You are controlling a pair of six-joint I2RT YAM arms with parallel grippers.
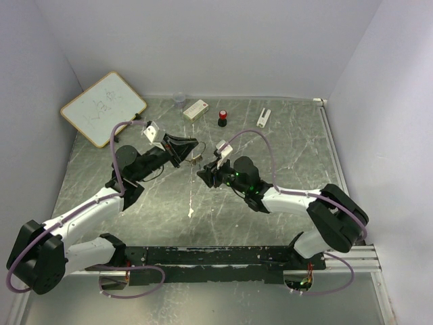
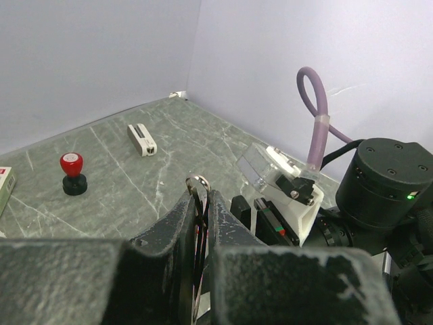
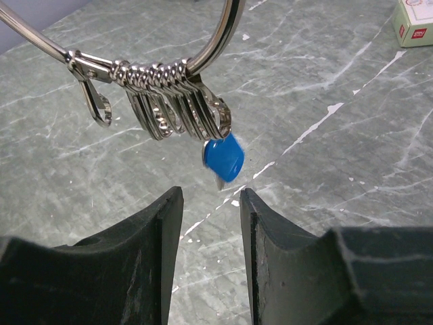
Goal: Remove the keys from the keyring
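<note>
**Between parted right fingers (image 3: 152, 230), line up the blue key (image 3: 224, 159) before closing**

Treat the right gripper (image 3: 210, 203) as empty, with jaws standing apart and the blue key hanging just ahead of them, slightly toward the right-hand finger. Rely on the left gripper (image 2: 201, 203), pinched shut on the keyring (image 2: 198, 181), as the anchor. Hold that wire loop steady in the air above the table (image 1: 270, 135), near its middle and between the two arms. Note the keys (image 3: 169, 108) bunched on the ring's lower arc beside a small clasp (image 3: 95, 101), with the blue head lowest and the silvery loops packed tight. Advance straight and a little upward, so as to meet the flat blue head rather than its tip. Avoid nudging it first, since it will probably swing freely. Close gently on that one key alone, clear of its neighbours. Once gripped, work it along the wire toward the split rather than tugging outward. Expect slipping if it is caught by an edge. Cannot tell from these views where the ring opens.
</note>
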